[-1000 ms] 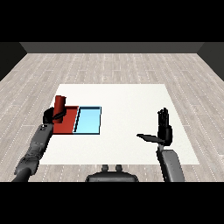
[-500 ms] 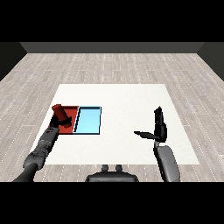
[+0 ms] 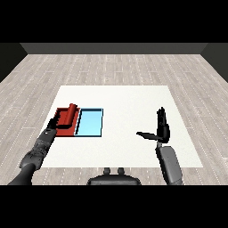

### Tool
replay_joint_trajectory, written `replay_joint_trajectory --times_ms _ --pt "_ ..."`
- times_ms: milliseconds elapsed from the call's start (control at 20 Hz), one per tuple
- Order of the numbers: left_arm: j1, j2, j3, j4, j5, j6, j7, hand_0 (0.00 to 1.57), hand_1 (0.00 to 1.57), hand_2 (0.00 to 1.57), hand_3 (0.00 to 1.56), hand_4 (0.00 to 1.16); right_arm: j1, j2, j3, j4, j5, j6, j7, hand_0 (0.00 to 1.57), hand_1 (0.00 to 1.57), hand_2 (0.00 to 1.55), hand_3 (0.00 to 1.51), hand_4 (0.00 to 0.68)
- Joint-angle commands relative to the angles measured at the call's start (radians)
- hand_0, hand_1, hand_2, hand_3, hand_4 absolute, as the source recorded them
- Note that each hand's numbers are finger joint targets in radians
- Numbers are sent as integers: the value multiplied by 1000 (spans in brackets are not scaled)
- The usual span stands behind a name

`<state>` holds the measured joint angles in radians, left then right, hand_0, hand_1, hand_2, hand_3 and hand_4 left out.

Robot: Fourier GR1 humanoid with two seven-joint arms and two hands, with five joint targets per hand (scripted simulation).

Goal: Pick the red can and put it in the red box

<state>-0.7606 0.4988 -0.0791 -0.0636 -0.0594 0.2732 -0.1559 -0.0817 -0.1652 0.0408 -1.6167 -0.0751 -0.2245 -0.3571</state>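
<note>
**Can lying tilted over the red tray**

The can [image 3: 71, 114] is over the red tray [image 3: 66, 129], at its right side near the wall shared with the blue tray [image 3: 89, 123]. It looks tipped, not upright: its long axis runs roughly from the near edge of the tray toward the far edge, the top end pointing away from the robot and a little right. Whether it rests on the tray floor or is held off it, I cannot tell.

I judge it a stiff, light cylinder with a smooth side that could roll or slip; the sensible hold is round its middle, across the long axis.

The left hand [image 3: 55, 124] is at the tray's left, just beside the can; its fingers are too dark and small to read. The right hand [image 3: 161, 129] stands well apart over the table [image 3: 129, 147], fingers straight up, thumb out sideways, holding nothing.
</note>
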Motion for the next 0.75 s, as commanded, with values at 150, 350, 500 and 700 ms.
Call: replay_joint_trajectory --times_ms 150,350,500,700 --pt "23 42 182 -121 172 52 -220 0 0 0 0 0 32 11 4 -38 -37 36 -10 0 0 0 0 0" --pt "-39 -26 297 -297 299 -19 -416 0 0 0 0 0 6 11 -17 -54 -69 45 1 0 0 0 0 0" --pt "-5 -135 329 -402 366 -122 -542 0 0 0 0 0 37 19 30 -57 -91 104 -5 0 0 0 0 0" --pt "69 -256 289 -547 395 -235 -607 0 0 0 0 0 39 26 52 -34 -118 150 -9 0 0 0 0 0"
